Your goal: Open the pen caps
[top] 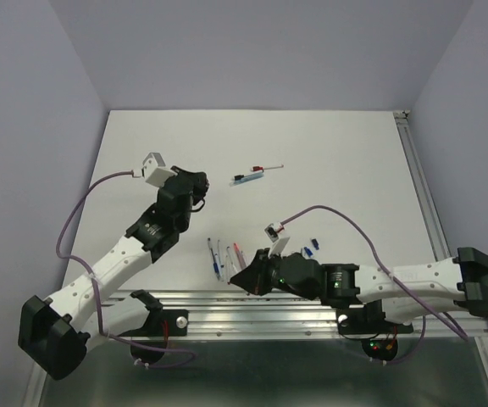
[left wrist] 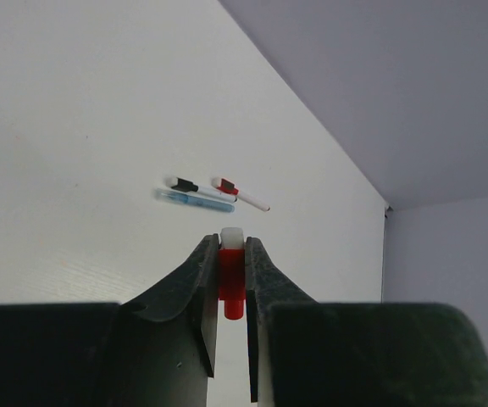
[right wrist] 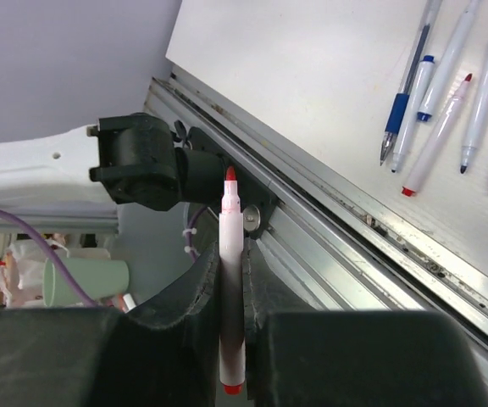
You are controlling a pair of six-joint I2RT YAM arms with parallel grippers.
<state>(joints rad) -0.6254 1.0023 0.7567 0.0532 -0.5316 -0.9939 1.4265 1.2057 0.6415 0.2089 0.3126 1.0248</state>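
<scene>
My overhead view looks down from behind the rig across the whole counter (top: pixel 329 161). The left wrist view skims low past the left pincer (left wrist: pixel 230 250) toward the far pens (left wrist: pixel 195 200). The right wrist view faces left, close, over the near rail (right wrist: pixel 354 229) and near pens (right wrist: pixel 436 134). Overhead shows both groups.

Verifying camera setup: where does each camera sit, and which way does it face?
Top external: above, behind the arms, facing down on the table; left arm and right arm show.
Left wrist: on the left arm, facing across the table to the far walls; left tool shut on a red cap.
Right wrist: on the right arm, facing left along the near rail; right tool shut on an uncapped pen.
Shared: top and left wrist both see the far pens; top and right wrist, the near pen row.
</scene>
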